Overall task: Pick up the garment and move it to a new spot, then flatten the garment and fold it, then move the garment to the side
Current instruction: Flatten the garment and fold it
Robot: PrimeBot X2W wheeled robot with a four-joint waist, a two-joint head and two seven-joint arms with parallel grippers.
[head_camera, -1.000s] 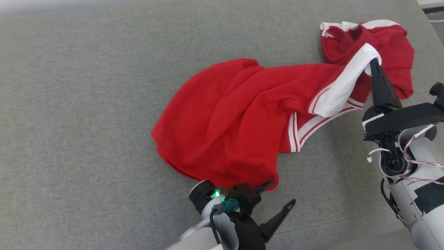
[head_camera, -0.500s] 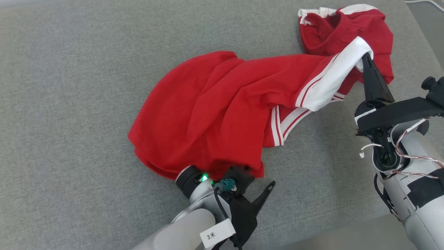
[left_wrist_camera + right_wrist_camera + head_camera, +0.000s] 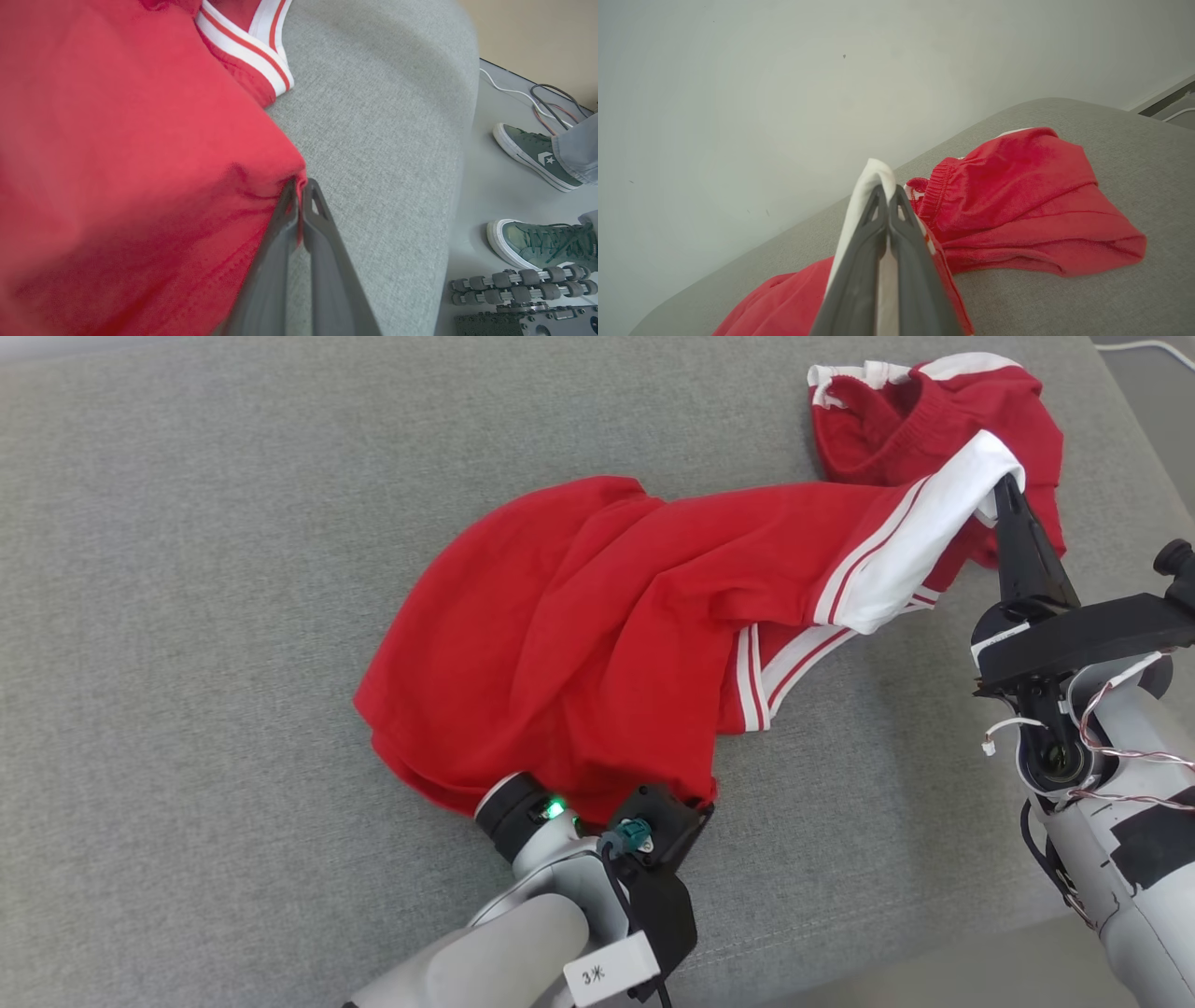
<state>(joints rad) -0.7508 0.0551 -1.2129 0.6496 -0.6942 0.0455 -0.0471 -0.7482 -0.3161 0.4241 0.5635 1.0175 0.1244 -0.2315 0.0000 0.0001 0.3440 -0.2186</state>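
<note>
The red garment point(image 3: 579, 644) lies crumpled on the grey cushion point(image 3: 187, 616), stretched from near the front edge up toward the far right corner. Most of it is a loose red mound in the middle. A separate bunched red garment with a gathered edge point(image 3: 920, 415) sits at the far right, and white stripes point(image 3: 752, 677) run along one hem.

The left tool point(image 3: 299, 186) is at the near edge of the garment. Its two dark fingers are pressed together on a red corner of the cloth, which puckers into small creases at the pinch. From above, those fingers are tucked under the red hem. A green light point(image 3: 555, 807) glows on the wrist, and a white label point(image 3: 611, 973) is stuck on the pale forearm.

The right tool point(image 3: 1008, 495) is closed on a broad white band point(image 3: 915, 541) of the garment and holds it raised off the cushion. The band folds over the fingertips and slopes down from them toward the red mound.

Past the cushion's rounded edge, a person's feet in green sneakers point(image 3: 537, 156) stand on the pale floor point(image 3: 495, 186), with grey trouser cuffs above them. A few cables point(image 3: 514, 91) trail nearby. A plain pale wall point(image 3: 784, 93) rises behind the cushion.
</note>
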